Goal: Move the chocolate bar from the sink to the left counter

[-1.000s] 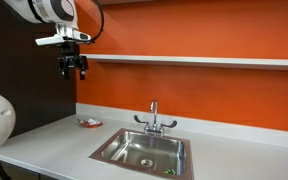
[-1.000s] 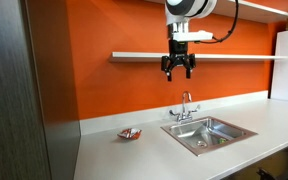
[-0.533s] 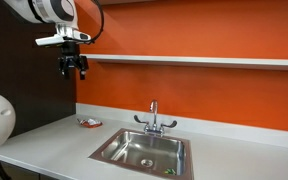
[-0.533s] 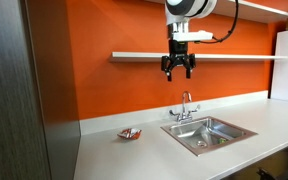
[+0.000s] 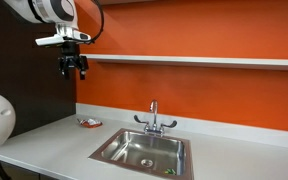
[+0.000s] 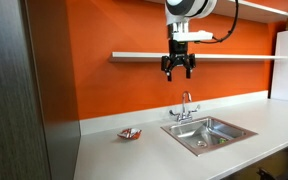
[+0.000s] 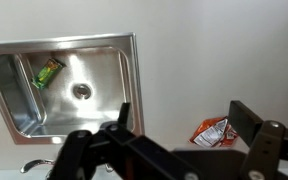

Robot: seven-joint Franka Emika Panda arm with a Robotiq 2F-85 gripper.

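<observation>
The chocolate bar, a small green packet, lies inside the stainless-steel sink near one corner; it also shows as a green speck in the basin in an exterior view. The sink with its chrome faucet shows in both exterior views. My gripper hangs high above the light-grey counter, well apart from the sink, open and empty. In the wrist view its fingers frame the counter with the red-and-white packet on it.
A red-and-white flat packet lies on the counter beside the sink. An orange wall with a white shelf runs behind. A dark cabinet stands at the counter's end.
</observation>
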